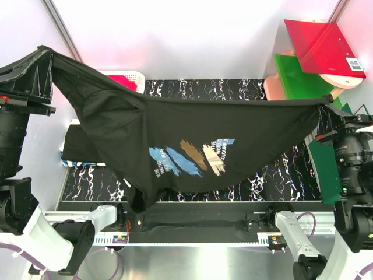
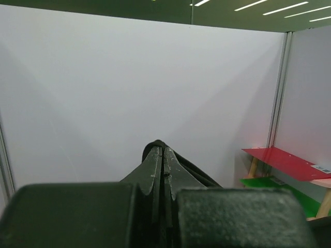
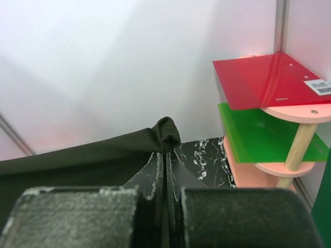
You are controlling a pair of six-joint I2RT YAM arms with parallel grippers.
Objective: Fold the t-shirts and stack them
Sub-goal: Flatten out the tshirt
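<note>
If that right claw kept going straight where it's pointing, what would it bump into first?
Probably the white wall, passing left of the coloured shelves; depth is hard to judge.

Plain white wall panels (image 1: 204, 35) are enclosing the space at the back and sides, with slim metal posts (image 1: 62, 29) running up where the panels are meeting. Long ceiling light strips (image 2: 269, 8) are glowing overhead in the left wrist view. The counter (image 1: 233, 90) is showing a black top veined with white marbling. In the far right corner a small shelf stand (image 3: 258, 134) is rising on a pale wooden post (image 3: 298, 147), carrying a red shelf (image 1: 323, 44) on top, a green shelf (image 1: 297, 79) below it and a pink round tier (image 1: 273, 87) lowest. A barcode label (image 1: 355, 64) is sticking to the red shelf.
</note>
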